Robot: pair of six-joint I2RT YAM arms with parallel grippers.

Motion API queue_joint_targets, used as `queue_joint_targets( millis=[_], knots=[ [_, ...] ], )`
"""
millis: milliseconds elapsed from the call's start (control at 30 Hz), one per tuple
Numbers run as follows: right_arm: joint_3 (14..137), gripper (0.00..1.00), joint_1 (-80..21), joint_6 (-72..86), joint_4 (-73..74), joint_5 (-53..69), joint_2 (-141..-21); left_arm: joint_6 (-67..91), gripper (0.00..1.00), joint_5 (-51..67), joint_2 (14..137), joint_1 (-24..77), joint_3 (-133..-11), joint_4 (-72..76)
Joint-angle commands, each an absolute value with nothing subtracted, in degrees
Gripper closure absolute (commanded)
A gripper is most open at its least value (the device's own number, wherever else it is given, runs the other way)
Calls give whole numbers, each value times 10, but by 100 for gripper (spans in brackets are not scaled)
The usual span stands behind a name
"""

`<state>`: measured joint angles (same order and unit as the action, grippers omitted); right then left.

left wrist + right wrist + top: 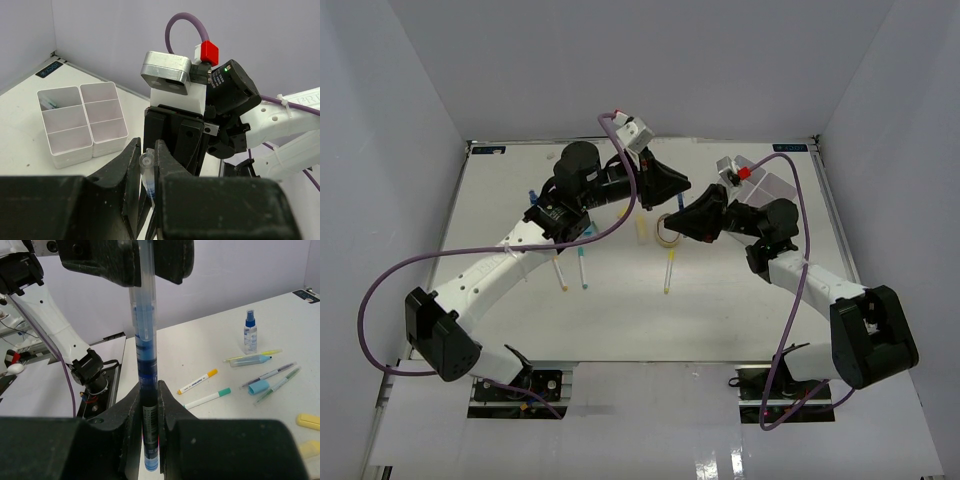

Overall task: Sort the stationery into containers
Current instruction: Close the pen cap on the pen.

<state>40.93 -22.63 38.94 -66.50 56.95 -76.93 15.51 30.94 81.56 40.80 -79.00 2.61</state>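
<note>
Both arms meet over the middle of the table [620, 320], with a single blue pen [145, 340] pinched between them. The right tool [149, 405] is clamped narrow on the pen's dark lower barrel, at the bottom centre of its own view. The left tool [147, 172] grips the clear upper end, so the pen is off the table, held at both ends. The white tray [107, 142] sits apart at the left of the left wrist view, with something bluish in its far-left compartment. At the right of the right wrist view, a spray bottle [250, 331], a yellow-capped marker [198, 381] and a green-capped marker [207, 399] lie loose on the table. In the overhead view the roll of tape lies just below the tools.
</note>
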Motion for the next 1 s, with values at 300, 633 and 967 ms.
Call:
queue_joint_targets(
  millis=[300, 633, 967],
  knots=[
    [422, 71, -220, 401, -746, 495, -732, 141, 100, 329, 817, 422, -762, -69],
    [421, 59, -220, 390, -715, 508, -730, 137, 100, 306, 807, 421, -753, -44],
    [377, 27, -220, 296, -572, 489, -679, 110, 100, 252, 794, 422, -722, 30]
  ],
)
